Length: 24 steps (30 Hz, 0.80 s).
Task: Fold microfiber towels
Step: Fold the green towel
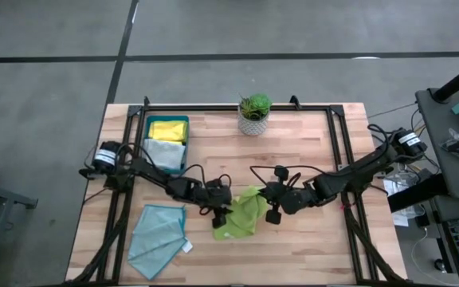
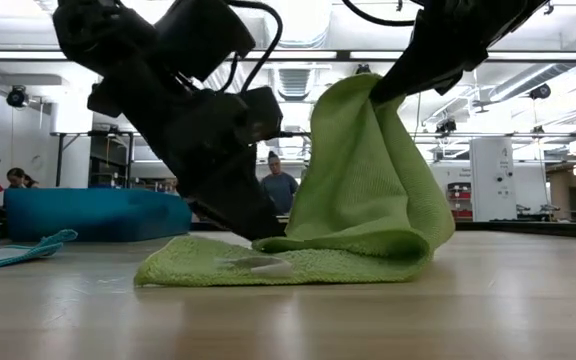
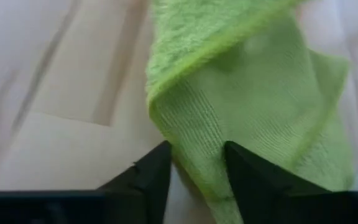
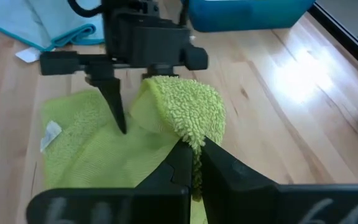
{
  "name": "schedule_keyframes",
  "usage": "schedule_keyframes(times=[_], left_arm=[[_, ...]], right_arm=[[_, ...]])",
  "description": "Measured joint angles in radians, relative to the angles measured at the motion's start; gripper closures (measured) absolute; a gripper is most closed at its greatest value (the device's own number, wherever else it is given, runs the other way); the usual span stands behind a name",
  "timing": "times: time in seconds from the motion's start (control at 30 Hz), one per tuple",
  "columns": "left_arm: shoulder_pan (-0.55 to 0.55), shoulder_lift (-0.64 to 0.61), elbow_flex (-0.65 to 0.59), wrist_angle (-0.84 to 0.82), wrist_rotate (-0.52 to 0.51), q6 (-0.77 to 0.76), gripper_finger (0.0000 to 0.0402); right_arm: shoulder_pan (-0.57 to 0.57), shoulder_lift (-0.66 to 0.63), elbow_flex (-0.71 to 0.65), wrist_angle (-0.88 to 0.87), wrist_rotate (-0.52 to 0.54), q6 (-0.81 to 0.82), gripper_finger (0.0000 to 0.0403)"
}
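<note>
- Wooden table top, pale planks, dark frame rails on both sides; a potted plant stands at the far edge, a dark teal tray at the far left corner with a yellow towel and a pale grey towel in it.
- Light teal towel lies flat near the front left, well apart from the work, white tag at its corner.
- Lime green towel sits mid-table between the two grippers; part flat on the wood, part lifted.
- Right gripper: fingers pinched tight on a raised edge of the lime green towel, holding it up so the cloth hangs in a tall fold (low view shows the drape curling back down to the table).
- Left gripper: down at the table on the towel's left side, fingers parted with green cloth lying between them. Not clamped on it as far as I can see.
- Key relation: the lifted edge hangs from the right gripper, and the flat part spreads toward the left gripper and the front. The fold line seems to run front to back between the arms.
- Judgement: the carry belongs to the right arm; laying the raised edge leftward over the flat half would close the fold. Left arm is nearer the flat layer, suited to pinning it.
</note>
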<state>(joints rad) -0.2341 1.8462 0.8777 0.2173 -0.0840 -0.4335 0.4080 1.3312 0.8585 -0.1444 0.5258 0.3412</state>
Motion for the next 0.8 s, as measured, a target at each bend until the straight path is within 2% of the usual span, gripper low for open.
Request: schedule_keyframes(times=[0.13,0.17,0.27,0.43,0.57,0.67,0.8], left_arm=[[-0.001,-0.01,0.001,-0.018,0.0,0.004,0.0374],[0.0,-0.019,0.0,-0.023,-0.004,-0.001,0.0387],[-0.004,-0.069,0.009,-0.053,-0.031,0.025,0.0397],[-0.01,-0.19,0.015,-0.168,-0.03,0.07,0.0401],[-0.019,-0.295,0.015,-0.244,-0.028,0.096,0.0401],[-0.025,-0.356,0.012,-0.283,0.038,0.104,0.0401],[-0.034,-0.391,-0.003,-0.321,0.131,0.099,0.0401]], right_arm=[[0.0,0.0,0.0,-0.001,-0.002,0.0,0.0394],[0.0,0.0,0.0,-0.002,-0.003,0.0,0.0394],[0.0,-0.007,0.006,-0.021,-0.032,0.0,0.0394],[0.0,-0.033,0.039,-0.054,-0.137,0.003,0.0387],[0.0,-0.038,0.077,-0.14,-0.166,0.051,0.0382],[0.001,-0.039,0.106,-0.214,-0.169,0.086,0.0381],[0.002,-0.039,0.114,-0.302,-0.241,0.155,0.0381]])
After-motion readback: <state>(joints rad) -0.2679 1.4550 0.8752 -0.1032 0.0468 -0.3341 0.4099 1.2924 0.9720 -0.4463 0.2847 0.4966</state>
